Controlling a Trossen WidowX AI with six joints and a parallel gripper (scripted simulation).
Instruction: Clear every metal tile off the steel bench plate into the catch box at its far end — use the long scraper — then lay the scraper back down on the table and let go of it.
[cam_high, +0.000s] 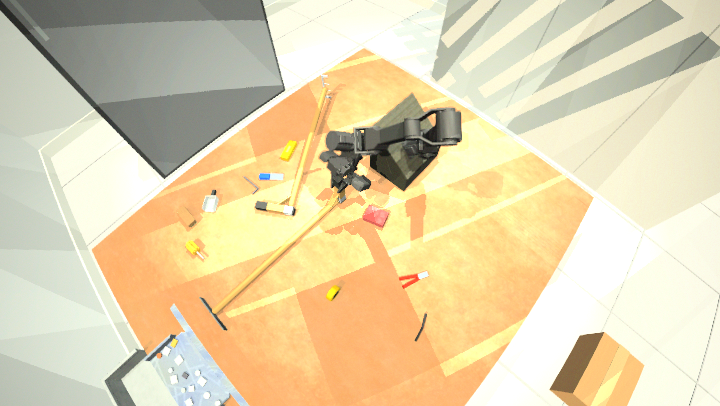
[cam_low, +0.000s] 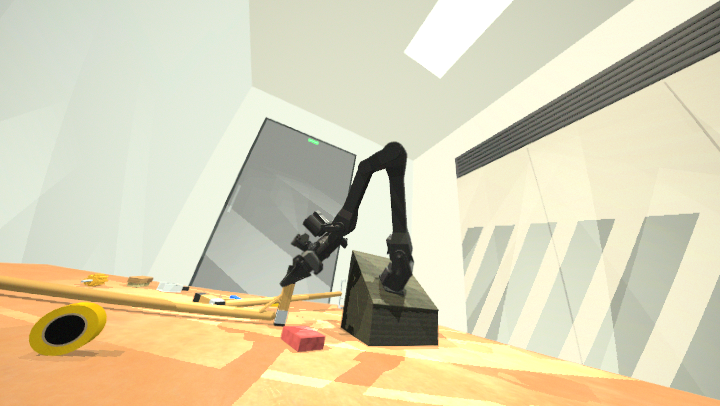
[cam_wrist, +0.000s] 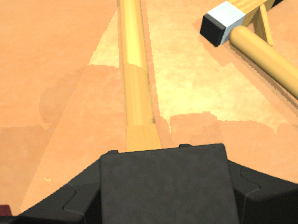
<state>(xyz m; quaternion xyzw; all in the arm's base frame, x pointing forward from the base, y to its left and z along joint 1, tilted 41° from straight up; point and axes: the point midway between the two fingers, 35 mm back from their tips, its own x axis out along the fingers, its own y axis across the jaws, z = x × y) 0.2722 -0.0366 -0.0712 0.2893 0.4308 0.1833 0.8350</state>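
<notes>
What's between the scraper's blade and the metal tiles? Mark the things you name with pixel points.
In the top view, a strip of orange table (cam_high: 151, 302) and the near part of the steel plate (cam_high: 201, 353).

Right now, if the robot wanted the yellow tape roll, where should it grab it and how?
The yellow tape roll seems to stand on its rim, its round sides facing sideways. I'd come down from above and put the fingers across its width, one on each round side, near the top. Its rim curves, so pinching front and back might let it roll.

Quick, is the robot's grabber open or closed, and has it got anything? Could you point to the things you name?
Gripper (cam_high: 341, 190) (cam_low: 285, 283): closed on the upright grip of the long scraper (cam_high: 274, 256) (cam_low: 286, 298) (cam_wrist: 137, 95).
</notes>
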